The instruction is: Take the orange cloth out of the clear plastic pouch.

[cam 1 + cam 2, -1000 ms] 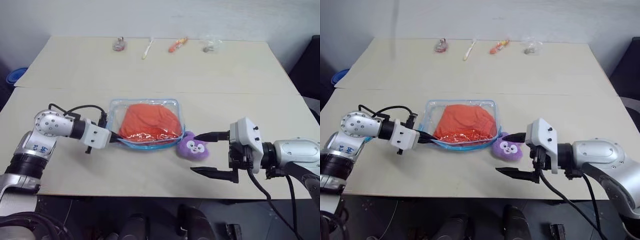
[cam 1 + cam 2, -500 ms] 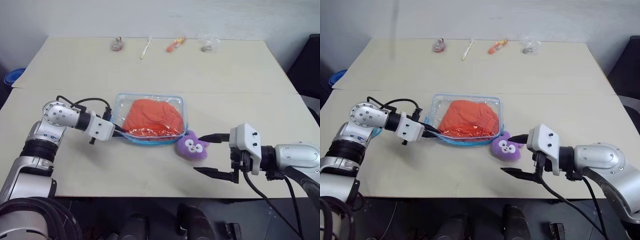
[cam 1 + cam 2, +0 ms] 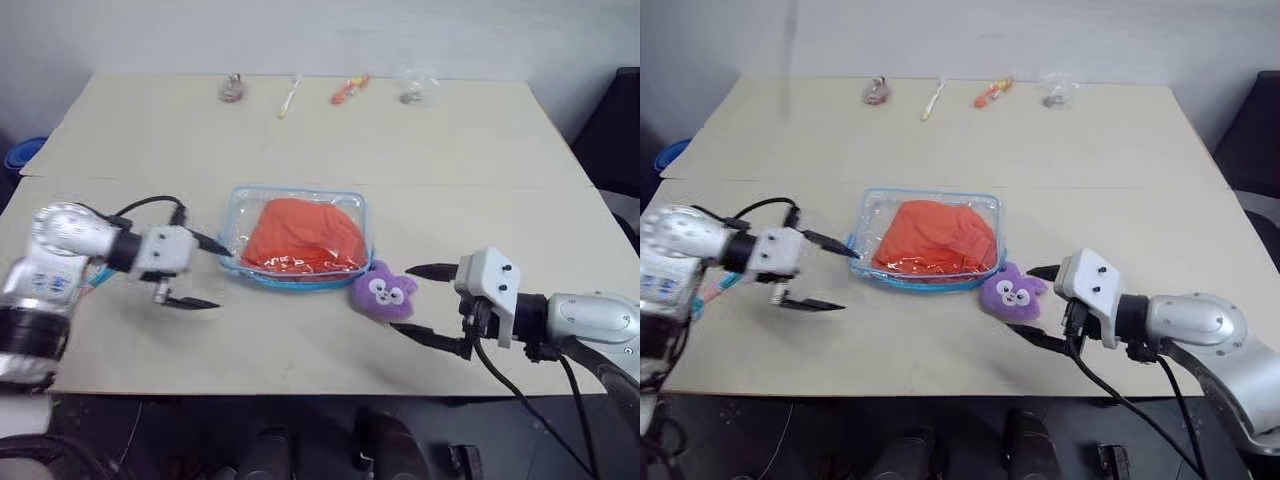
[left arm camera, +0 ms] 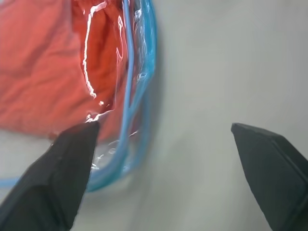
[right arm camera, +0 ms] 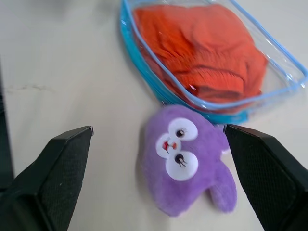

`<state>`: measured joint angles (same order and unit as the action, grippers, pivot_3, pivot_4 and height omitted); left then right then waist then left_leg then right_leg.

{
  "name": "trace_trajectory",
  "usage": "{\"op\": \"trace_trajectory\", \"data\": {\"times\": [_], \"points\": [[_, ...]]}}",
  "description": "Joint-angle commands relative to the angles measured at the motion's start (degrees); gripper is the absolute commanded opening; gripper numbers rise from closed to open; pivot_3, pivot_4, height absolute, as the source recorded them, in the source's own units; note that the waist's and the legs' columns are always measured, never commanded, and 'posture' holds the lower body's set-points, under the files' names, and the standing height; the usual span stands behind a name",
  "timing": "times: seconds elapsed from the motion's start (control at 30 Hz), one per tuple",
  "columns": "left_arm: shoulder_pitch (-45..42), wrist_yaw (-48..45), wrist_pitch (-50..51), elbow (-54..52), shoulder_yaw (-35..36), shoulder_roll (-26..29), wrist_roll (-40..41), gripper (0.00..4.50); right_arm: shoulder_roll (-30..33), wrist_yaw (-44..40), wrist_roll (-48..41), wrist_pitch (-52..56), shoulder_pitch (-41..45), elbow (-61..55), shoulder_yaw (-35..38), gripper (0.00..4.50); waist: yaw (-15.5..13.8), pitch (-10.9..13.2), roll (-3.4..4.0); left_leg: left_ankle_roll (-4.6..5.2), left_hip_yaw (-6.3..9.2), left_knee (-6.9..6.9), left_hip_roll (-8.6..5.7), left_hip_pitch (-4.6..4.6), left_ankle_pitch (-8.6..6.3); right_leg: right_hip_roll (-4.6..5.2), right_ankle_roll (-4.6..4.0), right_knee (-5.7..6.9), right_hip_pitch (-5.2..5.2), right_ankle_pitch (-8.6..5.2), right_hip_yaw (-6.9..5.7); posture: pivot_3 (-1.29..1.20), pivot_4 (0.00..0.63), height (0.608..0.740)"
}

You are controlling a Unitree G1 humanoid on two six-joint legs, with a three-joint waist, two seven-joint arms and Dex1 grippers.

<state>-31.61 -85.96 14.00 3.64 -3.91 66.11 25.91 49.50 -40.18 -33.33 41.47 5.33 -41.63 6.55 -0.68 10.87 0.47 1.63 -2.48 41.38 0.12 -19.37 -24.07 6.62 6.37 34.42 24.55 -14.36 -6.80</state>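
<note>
The orange cloth [image 3: 300, 232] lies bunched inside the clear plastic pouch [image 3: 243, 206], which rests flat on the table's middle with its light blue edging [image 4: 139, 96] all round. My left gripper [image 3: 203, 272] hovers just left of the pouch, open, with one fingertip close to the pouch's left edge and nothing between the fingers. My right gripper [image 3: 424, 302] is open near the front edge, right of the pouch. In the right wrist view the cloth [image 5: 202, 48] shows through the plastic.
A purple plush toy [image 3: 382, 292] lies against the pouch's front right corner, between it and my right gripper. Several small items [image 3: 350, 88] line the table's far edge. A seam [image 3: 480, 185] joins two tabletops behind the pouch.
My left gripper has let go of the pouch's left edge, opened wide and drawn back to the left. The pouch has settled flat. My right gripper stays open and has shifted a little.
</note>
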Motion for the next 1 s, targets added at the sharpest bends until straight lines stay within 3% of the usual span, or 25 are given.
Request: {"op": "trace_trajectory", "data": {"times": [0.03, 0.13, 0.33, 0.43, 0.57, 0.83, 1.0], "points": [[-0.3, -1.4, 18.7, -10.2, 5.6, 3.4, 13.6, 4.48, -3.5, 7.0, 2.9, 2.2, -0.2, -3.8, -4.1, 4.50, -0.2, 0.0, 0.04, 0.00, -0.01, 0.00, 0.02, 0.03, 0.00, 0.01, -0.01, 0.01, -0.01, -0.01, 0.06, 0.00, 0.150, 0.740], [-2.5, 2.4, 26.3, -13.3, 6.2, 1.5, 17.8, 4.48, -5.5, 10.2, 6.3, 3.3, 0.1, -3.6, -9.2, 4.50, -0.9, 0.0, 0.09, 0.02, 0.01, 0.02, -0.09, 0.11, 0.01, 0.06, -0.01, 0.03, -0.12, -0.01, 0.11, 0.00, 0.150, 0.740], [-6.5, 5.3, 27.2, -14.1, 3.6, -4.0, 14.8, 4.48, -8.3, 14.3, 14.6, 3.6, 3.6, 2.5, -17.5, 4.50, -0.5, 0.0, 0.07, 0.00, -0.08, 0.02, -0.31, 0.10, 0.01, -0.06, -0.03, 0.07, -0.04, -0.02, 0.15, 0.00, 0.150, 0.740], [-7.1, 4.1, 25.5, -14.1, 2.6, -4.6, 13.0, 4.50, -8.2, 14.7, 18.3, 2.4, 4.6, 5.3, -19.6, 3.94, -0.2, 0.0, 0.07, -0.02, -0.16, -0.06, -0.31, 0.13, 0.01, -0.08, -0.06, 0.06, 0.00, -0.03, 0.17, 0.00, 0.150, 0.740], [-7.2, 3.6, 24.7, -13.9, 2.3, -5.4, 11.9, 4.50, -8.2, 13.8, 20.3, 1.7, 4.2, 5.3, -20.3, 2.49, 0.0, 0.0, 0.07, -0.04, -0.21, -0.10, -0.29, 0.13, 0.02, -0.09, -0.07, 0.03, 0.00, -0.04, 0.16, 0.00, 0.150, 0.740], [-7.3, 3.0, 22.8, -13.0, 2.0, -6.6, 9.9, 4.50, -9.2, 12.8, 20.1, 3.3, 3.1, 3.2, -19.1, 0.08, -0.2, 0.0, 0.06, -0.04, -0.19, -0.08, -0.29, 0.13, 0.02, -0.07, -0.07, 0.02, -0.02, -0.04, 0.16, 0.00, 0.150, 0.740], [-7.8, 2.6, 21.7, -12.7, 1.7, -7.6, 8.9, 4.50, -11.2, 10.8, 10.5, 13.7, 3.7, -2.0, -11.6, 0.04, -0.5, 0.0, 0.06, -0.04, -0.17, -0.07, -0.29, 0.12, 0.02, -0.07, -0.07, 0.02, -0.02, -0.04, 0.16, 0.00, 0.150, 0.740]]}}
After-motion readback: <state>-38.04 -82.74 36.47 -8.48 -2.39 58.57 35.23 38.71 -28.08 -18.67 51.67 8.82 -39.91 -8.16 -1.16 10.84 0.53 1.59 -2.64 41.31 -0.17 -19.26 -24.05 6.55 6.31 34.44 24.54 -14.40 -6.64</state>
